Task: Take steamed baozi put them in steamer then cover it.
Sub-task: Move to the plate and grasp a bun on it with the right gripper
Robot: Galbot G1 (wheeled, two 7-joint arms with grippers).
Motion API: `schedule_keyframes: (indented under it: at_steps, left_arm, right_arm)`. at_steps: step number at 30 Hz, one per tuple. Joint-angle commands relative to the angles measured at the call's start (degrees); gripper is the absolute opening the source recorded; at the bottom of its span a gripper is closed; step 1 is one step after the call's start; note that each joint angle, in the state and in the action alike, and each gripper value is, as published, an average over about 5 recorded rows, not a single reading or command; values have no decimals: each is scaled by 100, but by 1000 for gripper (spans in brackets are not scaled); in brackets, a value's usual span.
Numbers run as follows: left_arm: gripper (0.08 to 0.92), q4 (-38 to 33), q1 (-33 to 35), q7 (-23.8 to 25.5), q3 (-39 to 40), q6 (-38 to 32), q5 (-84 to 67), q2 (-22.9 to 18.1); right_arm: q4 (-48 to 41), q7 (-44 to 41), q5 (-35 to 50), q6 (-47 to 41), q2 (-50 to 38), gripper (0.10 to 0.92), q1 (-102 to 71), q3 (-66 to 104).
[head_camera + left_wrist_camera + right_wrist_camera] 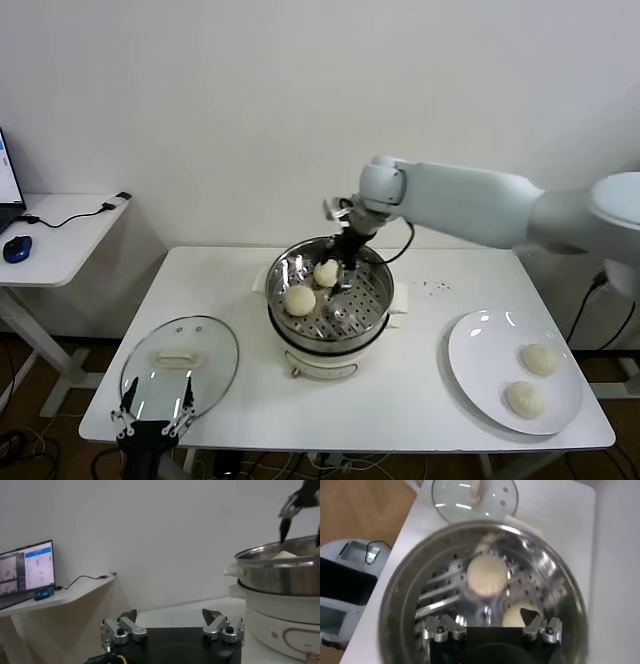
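Right gripper (345, 272), fingers spread and empty, hangs inside the steamer (372, 322) beside two buns (300, 299). Two more lie on the plate (480, 350), right of the steamer, nearer this arm.

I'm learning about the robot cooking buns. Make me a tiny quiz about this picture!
1. How many round cream-white dough buns lie in the shiny steel steamer basket?
2. True or false: the clear glass lid covers the basket.
3. Which open gripper is over the basket: A left gripper, B right gripper?

Key: 1. Two; two more wait on the flat white plate. 2. False, it lies on the white table. 3. B.
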Motion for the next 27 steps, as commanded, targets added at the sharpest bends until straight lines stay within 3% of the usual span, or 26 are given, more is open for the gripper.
schedule_keyframes:
  at_steps: [1, 8, 15, 20, 27]
  left_arm:
    - [823, -29, 7, 1, 7, 5, 29, -10]
    - [823, -71, 55, -3, -2, 6, 59, -28]
    - [823, -95, 107, -4, -3, 13, 130, -61]
    - [823, -85, 101, -4, 9, 28, 189, -82]
    - [823, -47, 72, -5, 25, 41, 238, -107]
  right_arm:
    - [1091, -352, -370, 191, -1882, 823, 839, -250]
    - [1793, -518, -1608, 350, -3386, 823, 262, -93]
    - [1791, -653, -3214, 517, -4423, 823, -2328, 1805]
    - [1610, -719, -3873, 647, -4742, 823, -3952, 3090]
    - [1303, -622, -4297, 759, -4695, 823, -4353, 3157]
